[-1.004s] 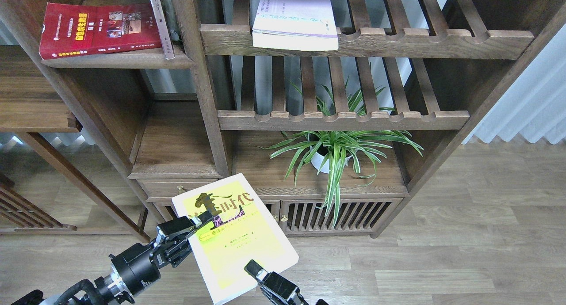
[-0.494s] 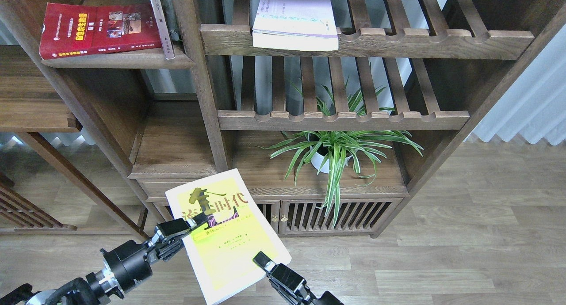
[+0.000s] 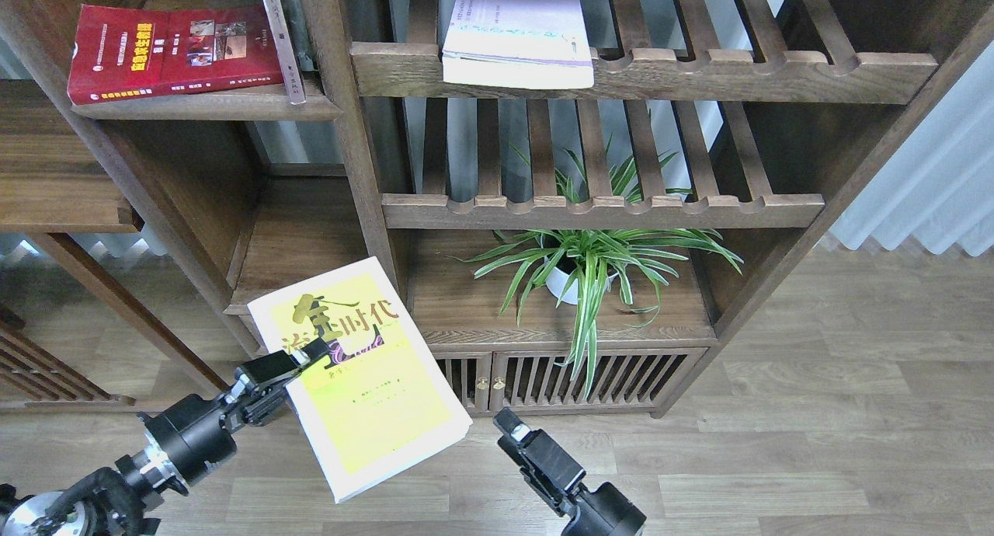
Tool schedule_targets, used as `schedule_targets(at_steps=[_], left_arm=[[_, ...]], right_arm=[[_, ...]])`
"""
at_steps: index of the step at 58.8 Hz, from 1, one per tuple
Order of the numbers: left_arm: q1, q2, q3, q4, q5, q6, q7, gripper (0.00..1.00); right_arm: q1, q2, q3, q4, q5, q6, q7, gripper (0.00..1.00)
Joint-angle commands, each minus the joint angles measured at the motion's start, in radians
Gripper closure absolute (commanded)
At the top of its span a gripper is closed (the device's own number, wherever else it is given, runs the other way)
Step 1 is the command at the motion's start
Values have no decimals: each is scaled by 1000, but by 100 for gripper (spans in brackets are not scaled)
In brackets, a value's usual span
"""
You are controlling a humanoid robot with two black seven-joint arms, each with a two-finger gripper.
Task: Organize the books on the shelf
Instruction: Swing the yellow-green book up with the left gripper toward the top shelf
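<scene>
Left gripper [image 3: 299, 363]: fingers clamp the yellow-green book [image 3: 359, 377], held tilted in front of the wooden cabinet [image 3: 575, 335]. Right gripper [image 3: 509, 427]: apart from the book, fingers open. Plank floor [image 3: 815, 443] lies beneath the fingers.

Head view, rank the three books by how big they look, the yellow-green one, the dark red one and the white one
1. Yellow-green book, though it is nearest the camera.
2. Dark red book.
3. White book, partly cut off at the top.
</scene>
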Motion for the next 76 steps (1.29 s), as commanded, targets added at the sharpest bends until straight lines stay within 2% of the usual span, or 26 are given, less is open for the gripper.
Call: schedule_targets(at_steps=[1,6,13,16,30,45,53,65,71,76], left_arm=[[16,0,-83,-10,123,0,3,96],[17,-1,-144,-10,182,0,7,96],[16,0,-213,-10,188,0,62,96],[16,0,-230,-10,188,0,72,96],[0,-18,-279,-10,185,0,62,96],[-35,-16,-393,-10,160,0,59,97],[-35,-20,-400,-10,131,0,61,97],[-35,-56,-436,-10,143,0,73,97],[-35,-50,-454,-10,195,0,95,97],[-35,-52,-488,-10,267,0,95,97]], right_arm=[[8,8,1,-18,0,0,0,2],[10,18,-2,-31,0,0,0,2],[33,22,-1,-37,0,0,0,2],[40,22,-2,-40,0,0,0,2],[62,28,-9,-57,0,0,0,2],[86,28,-12,-61,0,0,0,2],[92,28,-13,-64,0,0,0,2],[99,28,-15,-66,-1,0,0,2],[102,28,-15,-70,0,0,0,2],[105,28,-15,-72,0,0,0,2]])
